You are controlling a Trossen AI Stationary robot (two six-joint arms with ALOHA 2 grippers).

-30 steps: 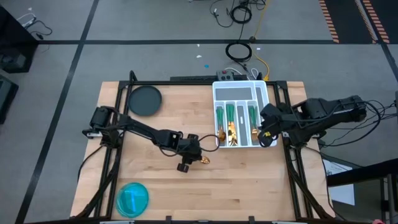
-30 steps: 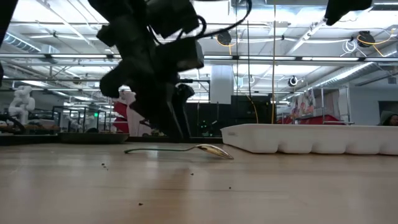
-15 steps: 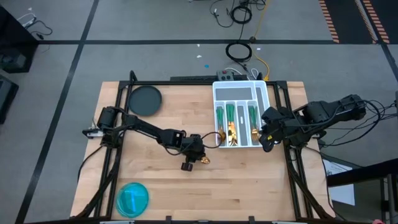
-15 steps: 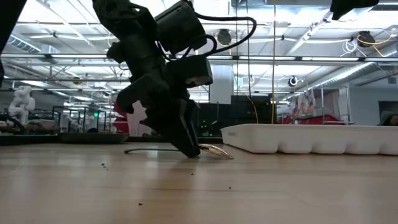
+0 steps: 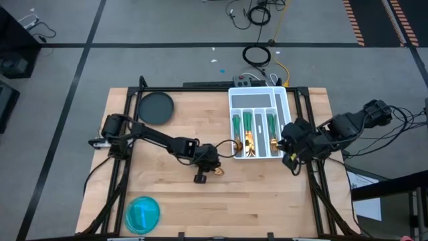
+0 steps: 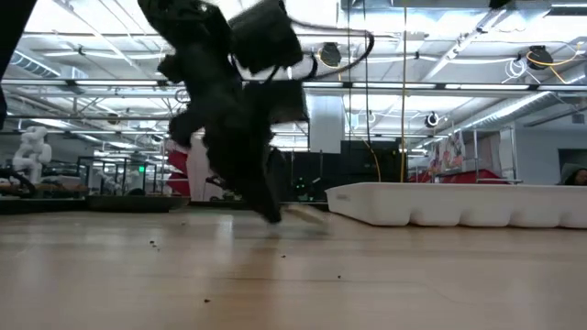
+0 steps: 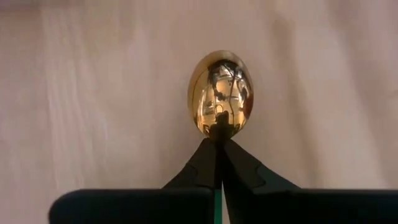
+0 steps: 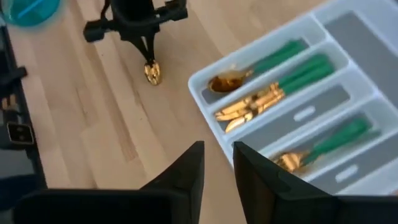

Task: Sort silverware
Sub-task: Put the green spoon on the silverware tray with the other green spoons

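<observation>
On the wooden desk (image 5: 174,194), a blue bowl (image 5: 143,213) sits near the front edge at about seven o'clock, and a dark round plate (image 5: 155,108) lies at about eleven o'clock in the far left corner. The left arm reaches from the left side toward the middle of the desk, where the left end effector (image 5: 215,169) is clamped on a spoon (image 7: 221,93): the left wrist view shows its two dark fingers (image 7: 205,165) pressed together on the neck just behind the gold bowl of the spoon, which points away from the fingers over bare wood. In the low view the arm and spoon are smeared, so whether the spoon touches the desk or is just clear of it is hard to say. Just beside it, toward three o'clock, stands the white tray (image 5: 258,96), reaching from the desk's middle to its far edge. Its long slots hold the rest of the silverware (image 5: 254,137), with green handles pointing toward twelve o'clock and gold heads gathered at the near end; the right wrist view shows a spoon in one slot, knives in the next, and more gold heads in a farther one. The right end effector (image 5: 293,159) hovers at the tray's near right corner, about four o'clock, its fingers (image 8: 186,171) a narrow gap apart and holding nothing.
</observation>
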